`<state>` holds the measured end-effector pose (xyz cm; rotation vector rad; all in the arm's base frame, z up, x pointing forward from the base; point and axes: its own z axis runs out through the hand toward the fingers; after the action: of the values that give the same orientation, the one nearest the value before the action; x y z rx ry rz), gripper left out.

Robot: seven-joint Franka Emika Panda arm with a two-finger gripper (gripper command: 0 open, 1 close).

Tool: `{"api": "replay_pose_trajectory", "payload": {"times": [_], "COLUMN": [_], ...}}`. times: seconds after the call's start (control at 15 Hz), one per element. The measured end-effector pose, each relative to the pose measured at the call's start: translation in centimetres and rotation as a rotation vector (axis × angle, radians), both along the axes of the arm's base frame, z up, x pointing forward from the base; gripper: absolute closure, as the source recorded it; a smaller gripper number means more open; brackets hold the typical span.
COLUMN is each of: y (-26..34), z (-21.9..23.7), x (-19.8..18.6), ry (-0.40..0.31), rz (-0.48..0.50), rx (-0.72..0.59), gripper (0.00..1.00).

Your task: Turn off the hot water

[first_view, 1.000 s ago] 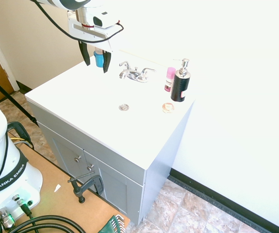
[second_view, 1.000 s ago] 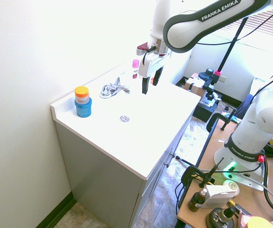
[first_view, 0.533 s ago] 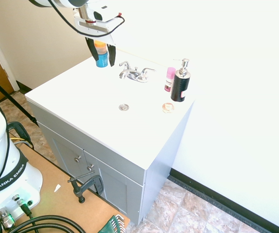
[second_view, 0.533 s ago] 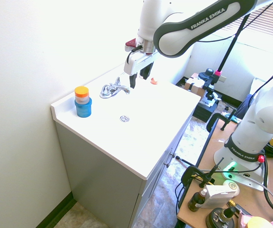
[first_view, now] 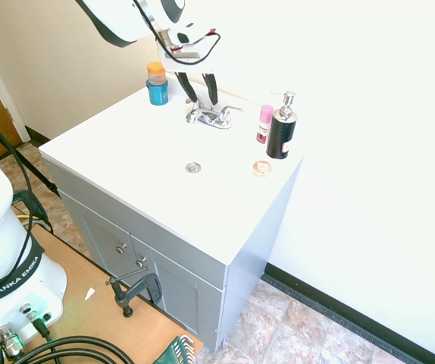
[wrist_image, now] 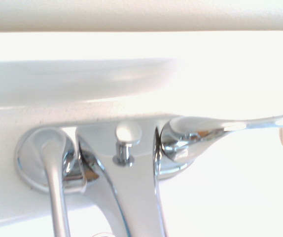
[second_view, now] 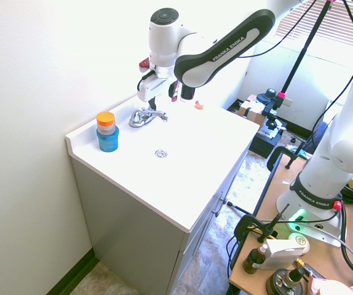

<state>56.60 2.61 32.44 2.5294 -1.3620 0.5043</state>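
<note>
Above chrome tap (first_view: 211, 115) at sink's back edge: gripper (first_view: 201, 97) w/ fingers spread, nothing held, hovering right over left lever (wrist_image: 53, 173).

Bright bathroom corner.
Grey cabinet (first_view: 179, 265) with white top (first_view: 126, 167) against pale walls (first_view: 369, 152); tiled floor (first_view: 278, 334), blinds (second_view: 342, 31) at a sunlit window.

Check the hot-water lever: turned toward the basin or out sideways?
Toward the basin. In the wrist view the left lever runs alongside the spout; the right lever points sideways.
</note>
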Motion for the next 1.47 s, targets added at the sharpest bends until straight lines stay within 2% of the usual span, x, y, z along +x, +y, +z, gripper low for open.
{"api": "replay_pose_trajectory", "payload": {"times": [0.53,0.8,1.2,1.33,1.47], "y": [2.5,3.8,4.8,3.5,1.2], "z": [-0.5,-0.3,-0.8,-0.2,0.5], "x": [1.5,2.5,3.4,2.8,0.3], "ry": [0.049,0.065,0.068,0.077,0.096], "rz": [0.038,0.009,-0.035,-0.062,-0.075], "rx": [0.050,0.139,0.207,0.263,0.315], "gripper": [0.00,0.00,0.00,0.00,0.00]}}
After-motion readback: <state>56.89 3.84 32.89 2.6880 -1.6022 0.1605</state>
